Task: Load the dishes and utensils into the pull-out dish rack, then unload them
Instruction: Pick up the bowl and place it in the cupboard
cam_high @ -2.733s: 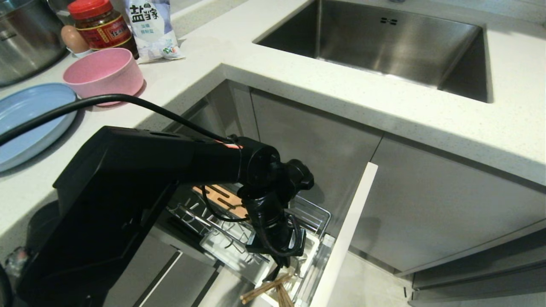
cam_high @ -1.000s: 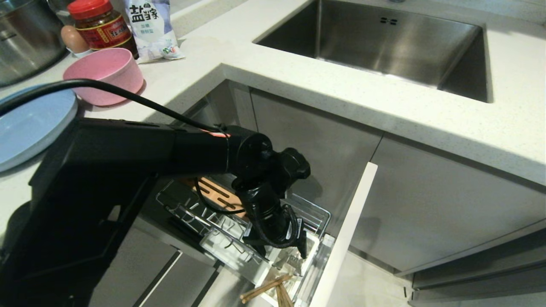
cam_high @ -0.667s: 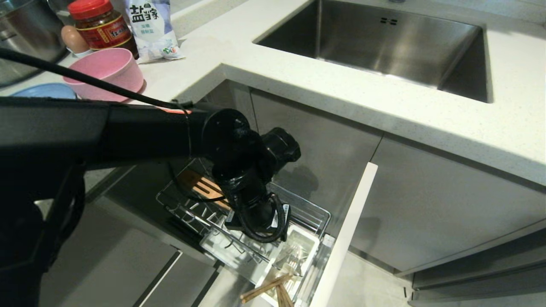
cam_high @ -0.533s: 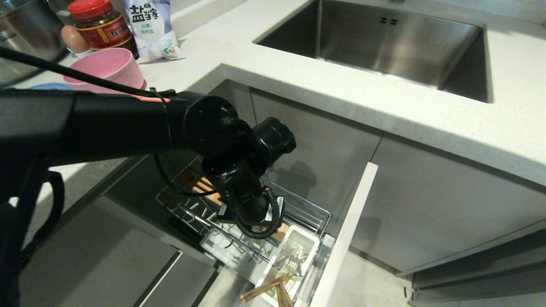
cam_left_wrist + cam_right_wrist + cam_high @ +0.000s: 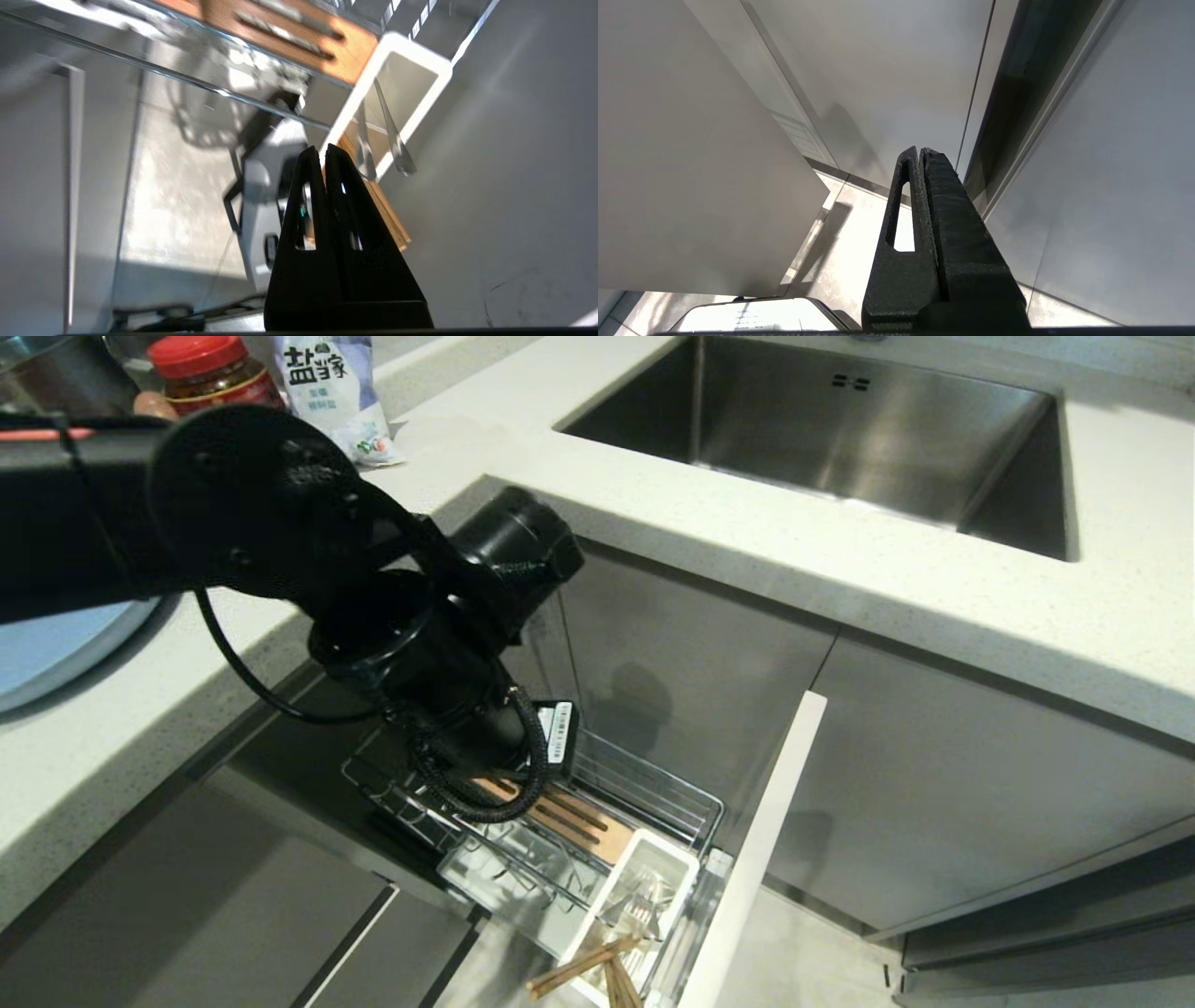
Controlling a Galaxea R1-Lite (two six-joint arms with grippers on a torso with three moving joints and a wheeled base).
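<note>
We look down on the pale speckled tabletop with the steel sink sunk into it. Below its edge the pull-out dish rack stands drawn out from the cabinet, fixed to a pale cabinet front.

Our left arm reaches across from the left, its wrist hanging above the rack's inner end. The left gripper shows in the left wrist view with its two fingers pressed together and nothing between them, held up above the rack and apart from it.

The light-blue plate lies on the tabletop at the far left, partly hidden behind the arm. A red-lidded jar and a white bag stand at the back of the tabletop.

In the rack, the slotted wooden strip runs beside the white cutlery caddy. The fork and spoon stand in one compartment of the caddy, the wooden chopsticks in the next one nearer us, their ends sticking out.

Our right gripper is parked low by the cabinet fronts, fingers together and empty.
</note>
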